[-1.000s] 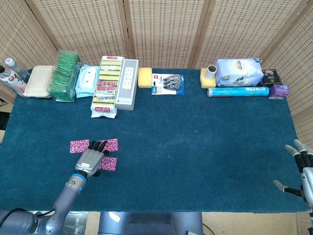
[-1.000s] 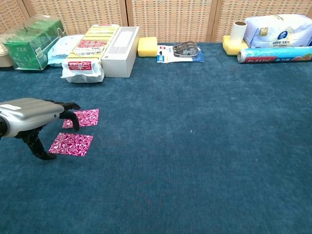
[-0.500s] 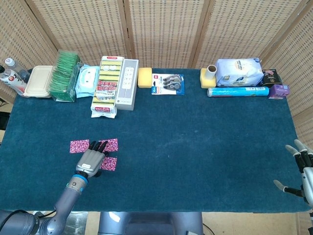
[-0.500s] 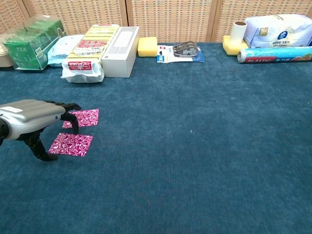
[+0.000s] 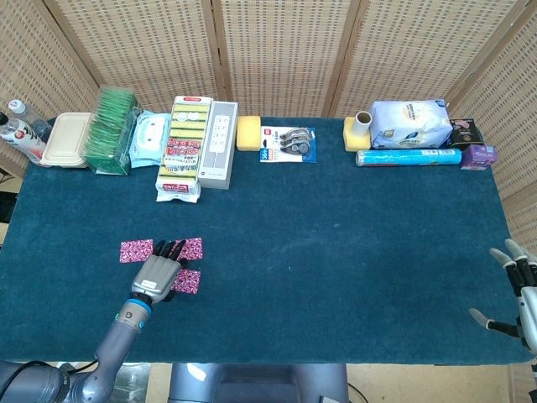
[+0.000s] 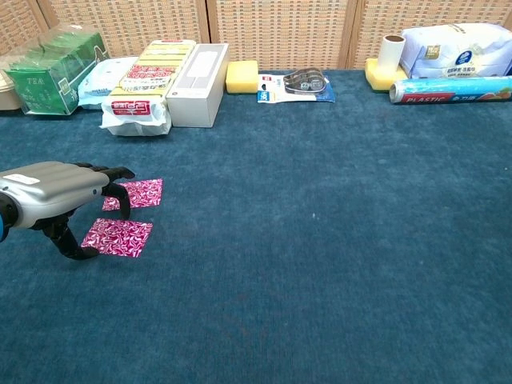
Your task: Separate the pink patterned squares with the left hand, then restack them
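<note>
- Squares: the pink patterned pieces lie apart on the blue cloth [image 5: 336, 252] at its near left; the head view shows one at far left [image 5: 136, 250], one beside it [image 5: 192, 248] and a nearer one [image 5: 186, 280], the last two partly covered by the left hand
- Chest view confirms the two it shows, the far square [image 6: 142, 193] and the near square [image 6: 118, 238], lie flat with bare cloth between them
- Judgement: separation looks done or nearly so; restacking is not yet done, as no square lies on another
- Left hand [image 5: 158, 273] sits over the squares with fingers reaching forward; in the chest view the left hand [image 6: 56, 198] arches with fingertips [image 6: 120, 173] curled down near the far square and thumb down by the near square's left edge. Whether it pinches anything I cannot tell
- Right hand [image 5: 516, 290] rests at the near right edge of the cloth, fingers spread, holding nothing, well apart from the work
- Surroundings along the far edge: green packets [image 5: 112, 130], sponge pack [image 5: 184, 147], white box [image 5: 218, 143], yellow sponge [image 5: 248, 133], tape pack [image 5: 289, 144], paper roll [image 5: 362, 126], white bag [image 5: 411, 122], blue wrap roll [image 5: 409, 157]
- Obstruction: none of these stands near the squares; the only likely hindrance is that thin flat pieces on pile cloth may be hard to lift
</note>
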{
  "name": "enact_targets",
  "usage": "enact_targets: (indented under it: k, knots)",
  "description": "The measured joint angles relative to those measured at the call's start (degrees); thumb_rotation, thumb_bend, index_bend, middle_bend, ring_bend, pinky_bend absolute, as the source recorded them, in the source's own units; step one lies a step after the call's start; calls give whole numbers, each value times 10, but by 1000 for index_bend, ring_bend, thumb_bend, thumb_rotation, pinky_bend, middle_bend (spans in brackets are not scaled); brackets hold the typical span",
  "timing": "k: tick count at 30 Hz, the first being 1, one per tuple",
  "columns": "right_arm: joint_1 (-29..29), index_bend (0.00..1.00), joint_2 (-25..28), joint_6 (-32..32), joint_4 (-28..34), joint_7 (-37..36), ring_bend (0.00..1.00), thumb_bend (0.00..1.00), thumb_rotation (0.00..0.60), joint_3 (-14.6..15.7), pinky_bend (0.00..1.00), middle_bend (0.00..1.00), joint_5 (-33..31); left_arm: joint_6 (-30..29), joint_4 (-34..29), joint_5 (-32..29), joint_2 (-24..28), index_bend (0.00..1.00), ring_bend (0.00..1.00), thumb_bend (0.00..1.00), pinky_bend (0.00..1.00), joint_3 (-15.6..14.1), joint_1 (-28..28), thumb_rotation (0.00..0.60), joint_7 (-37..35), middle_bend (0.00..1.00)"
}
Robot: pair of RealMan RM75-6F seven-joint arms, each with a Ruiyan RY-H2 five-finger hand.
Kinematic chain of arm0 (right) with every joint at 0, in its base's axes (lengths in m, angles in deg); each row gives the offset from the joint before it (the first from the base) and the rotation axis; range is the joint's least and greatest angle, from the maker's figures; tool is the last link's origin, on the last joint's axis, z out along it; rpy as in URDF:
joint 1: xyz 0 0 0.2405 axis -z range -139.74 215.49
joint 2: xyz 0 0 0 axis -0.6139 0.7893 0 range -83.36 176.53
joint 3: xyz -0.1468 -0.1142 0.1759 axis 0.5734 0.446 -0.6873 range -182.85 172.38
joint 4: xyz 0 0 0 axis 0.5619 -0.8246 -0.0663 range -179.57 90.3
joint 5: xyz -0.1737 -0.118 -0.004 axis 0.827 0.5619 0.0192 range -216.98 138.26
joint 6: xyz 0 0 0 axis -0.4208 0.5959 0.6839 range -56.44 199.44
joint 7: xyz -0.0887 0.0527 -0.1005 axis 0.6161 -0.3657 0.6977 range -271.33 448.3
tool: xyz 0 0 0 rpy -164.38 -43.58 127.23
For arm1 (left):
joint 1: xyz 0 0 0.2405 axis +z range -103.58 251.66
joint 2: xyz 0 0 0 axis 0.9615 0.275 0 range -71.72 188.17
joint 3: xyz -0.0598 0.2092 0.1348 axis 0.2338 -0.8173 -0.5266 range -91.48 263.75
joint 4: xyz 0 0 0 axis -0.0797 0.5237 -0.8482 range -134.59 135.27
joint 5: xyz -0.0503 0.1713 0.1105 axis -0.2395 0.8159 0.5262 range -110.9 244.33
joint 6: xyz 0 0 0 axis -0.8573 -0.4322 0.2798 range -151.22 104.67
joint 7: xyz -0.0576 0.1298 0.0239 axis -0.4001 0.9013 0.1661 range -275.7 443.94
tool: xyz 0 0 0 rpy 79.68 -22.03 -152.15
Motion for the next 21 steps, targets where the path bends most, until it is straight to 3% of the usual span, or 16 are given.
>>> enact_targets:
  k: [21]
  knots:
    - [0,130,3,0,-1,-8,6,0,600,0,10,17,1,-1,9,16,-9,308,0,219,24,5,15,600,13,0]
